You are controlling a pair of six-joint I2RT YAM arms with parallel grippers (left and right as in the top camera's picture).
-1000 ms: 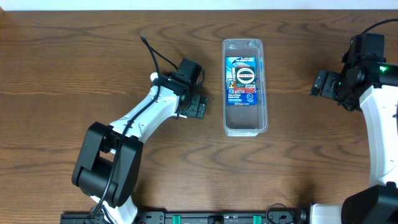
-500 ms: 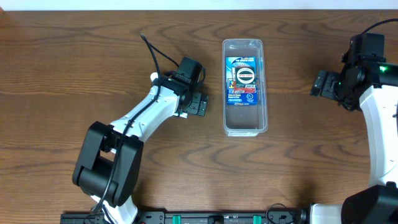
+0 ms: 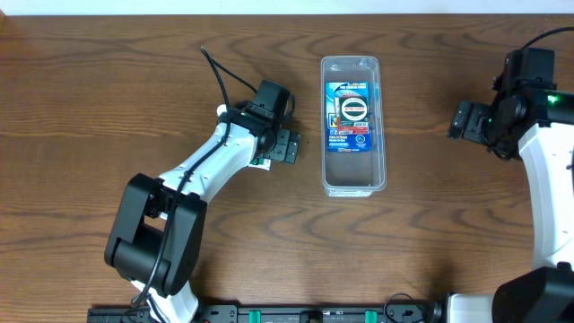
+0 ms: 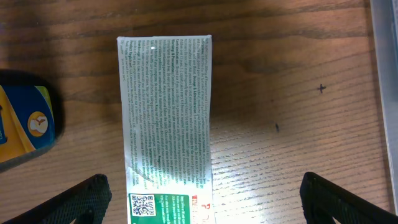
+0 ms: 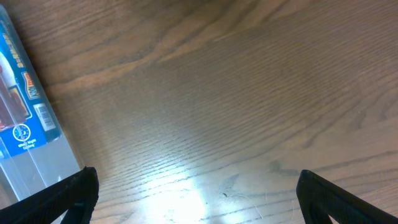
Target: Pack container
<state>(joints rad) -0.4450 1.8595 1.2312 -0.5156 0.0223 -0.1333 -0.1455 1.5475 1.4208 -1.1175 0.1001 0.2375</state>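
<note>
Two black fingers (image 4: 87, 199) of the left gripper (image 4: 204, 183) stand wide apart and hold nothing; between them a white box (image 4: 165, 118) with tiny print lies flat on the table (image 4: 292, 93); just left of the box sits a blue and yellow thing (image 4: 22, 124), too cut off to name; farther off is the container (image 3: 353, 177), near the middle of the table, with one blue packet (image 3: 352, 112) lying flat inside and room left at its near end; the right gripper (image 5: 198, 177), on the container's far side, is wide apart too and empty; I think the packing has begun but is not done, since the white box is not in yet
</note>
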